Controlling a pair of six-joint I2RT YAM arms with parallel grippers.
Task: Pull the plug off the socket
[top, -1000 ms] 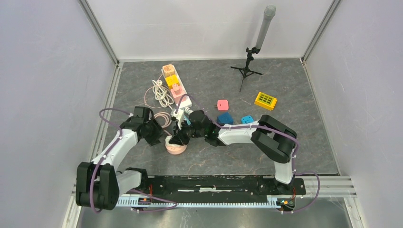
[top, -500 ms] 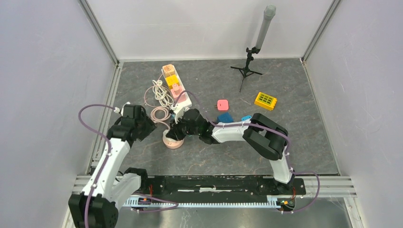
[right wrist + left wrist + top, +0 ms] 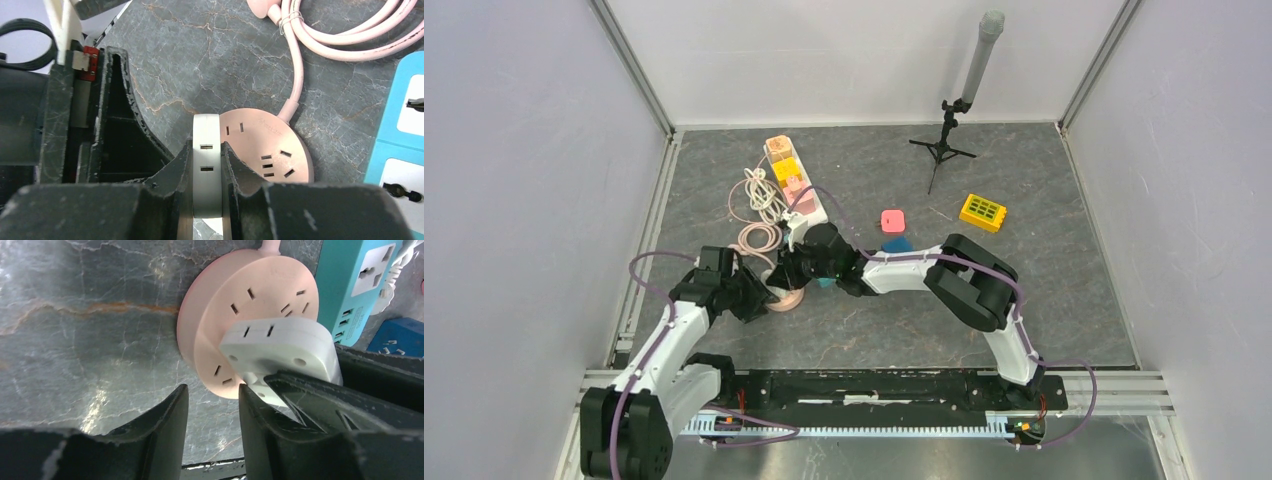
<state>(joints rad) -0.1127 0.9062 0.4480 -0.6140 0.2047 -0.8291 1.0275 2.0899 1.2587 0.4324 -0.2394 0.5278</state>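
A round pink socket (image 3: 786, 299) lies on the grey floor, also in the left wrist view (image 3: 240, 320) and the right wrist view (image 3: 270, 150). A white plug (image 3: 206, 150) stands against its face, also seen from the left wrist (image 3: 280, 347); I cannot tell whether its pins are still inside. My right gripper (image 3: 206, 167) is shut on the plug, one finger on each flat side, and shows from above (image 3: 796, 272). My left gripper (image 3: 212, 407) is open and empty, just beside the socket's left edge (image 3: 759, 300).
A teal power strip (image 3: 350, 285) lies right behind the socket, with a blue block (image 3: 400, 335) beside it. The pink cable coil (image 3: 340, 30) lies beyond it. A coloured power strip (image 3: 789, 180), a pink block (image 3: 891, 219), a yellow block (image 3: 982, 211) and a tripod (image 3: 944, 140) lie further back.
My left arm swung away to the left, then came in close to the socket's left side. My right gripper, the plug and the socket shifted a little left and back.
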